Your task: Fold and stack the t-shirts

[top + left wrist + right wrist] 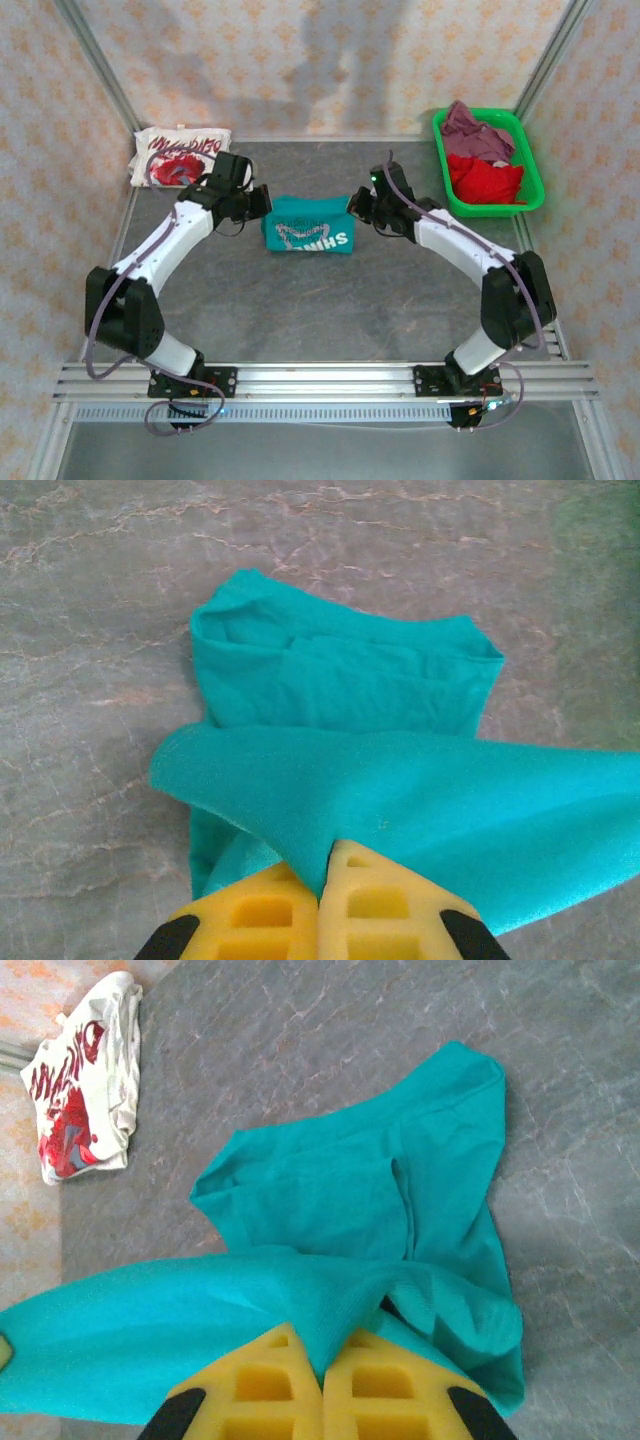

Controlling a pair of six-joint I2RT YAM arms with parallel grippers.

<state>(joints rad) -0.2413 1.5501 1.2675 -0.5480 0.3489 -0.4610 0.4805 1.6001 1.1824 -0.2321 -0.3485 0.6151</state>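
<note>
A teal t-shirt point(308, 226) with white lettering lies partly folded at the table's middle, stretched between both arms. My left gripper point(262, 203) pinches its left edge, and the yellow fingers point(270, 910) are shut on a fold of the teal cloth point(340, 680). At the shirt's right edge my right gripper point(356, 207) is likewise shut, its fingers point(385, 1385) clamping a lifted fold of teal fabric point(360, 1190). A folded white t-shirt with red print point(178, 156) point(82, 1085) rests at the back left. Red point(487, 180) and mauve point(473, 129) t-shirts lie bunched in the basket.
The green plastic basket point(534, 170) stands at the back right corner. Patterned walls with metal frame posts point(98, 65) close in the table on three sides. An aluminium rail point(320, 380) carrying both arm bases runs along the near edge.
</note>
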